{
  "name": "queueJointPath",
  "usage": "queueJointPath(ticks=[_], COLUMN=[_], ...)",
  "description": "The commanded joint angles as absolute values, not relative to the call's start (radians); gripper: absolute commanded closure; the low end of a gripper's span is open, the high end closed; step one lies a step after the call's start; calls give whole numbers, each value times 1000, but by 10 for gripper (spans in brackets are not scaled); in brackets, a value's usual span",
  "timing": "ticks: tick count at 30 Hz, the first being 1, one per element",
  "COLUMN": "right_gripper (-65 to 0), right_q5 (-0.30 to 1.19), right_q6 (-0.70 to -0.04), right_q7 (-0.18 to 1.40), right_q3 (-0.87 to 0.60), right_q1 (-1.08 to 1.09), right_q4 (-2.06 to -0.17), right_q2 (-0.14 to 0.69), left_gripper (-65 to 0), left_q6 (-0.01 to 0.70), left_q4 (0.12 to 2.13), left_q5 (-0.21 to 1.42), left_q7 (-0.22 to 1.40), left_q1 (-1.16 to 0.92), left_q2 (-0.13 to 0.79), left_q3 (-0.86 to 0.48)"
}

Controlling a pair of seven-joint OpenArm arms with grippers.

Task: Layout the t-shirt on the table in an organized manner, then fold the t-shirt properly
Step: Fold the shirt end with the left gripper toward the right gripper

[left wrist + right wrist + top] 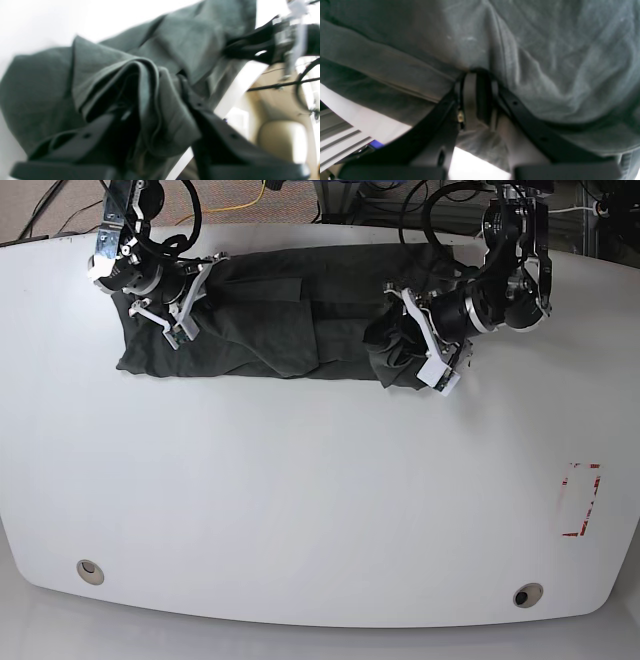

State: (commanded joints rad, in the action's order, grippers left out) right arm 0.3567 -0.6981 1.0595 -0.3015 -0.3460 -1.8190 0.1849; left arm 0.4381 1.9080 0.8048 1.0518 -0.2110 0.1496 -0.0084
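Charcoal t-shirt (270, 330) — no readable label | both grippers clamp cloth — table (300, 510)

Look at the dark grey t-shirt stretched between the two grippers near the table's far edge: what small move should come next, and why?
Probably the left gripper should draw its bunched end inward, toward the right gripper. The dark charcoal-grey cotton t-shirt lies fairly flat near the right gripper but is heaped in folds at the left one, so the glossy white table does not yet carry it neatly folded.
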Motion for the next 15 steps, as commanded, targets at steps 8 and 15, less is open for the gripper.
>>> queueJointPath(ticks=[8,15], right_gripper=[-65,-65], right_q5=[357,357], right_q6=[-698,-698], right_q7=[1059,1061], right_q3=[-302,-300], right_q1=[-344,-343], right_q4=[-1819,-1819], right_q2=[185,185], left_gripper=[-242,-242], left_q6=[438,443], left_q4=[1908,1919], left_q5=[809,816], left_q7=[1052,1053], left_q1=[-208,-185], left_q2=[150,148], left_q3=[28,189])
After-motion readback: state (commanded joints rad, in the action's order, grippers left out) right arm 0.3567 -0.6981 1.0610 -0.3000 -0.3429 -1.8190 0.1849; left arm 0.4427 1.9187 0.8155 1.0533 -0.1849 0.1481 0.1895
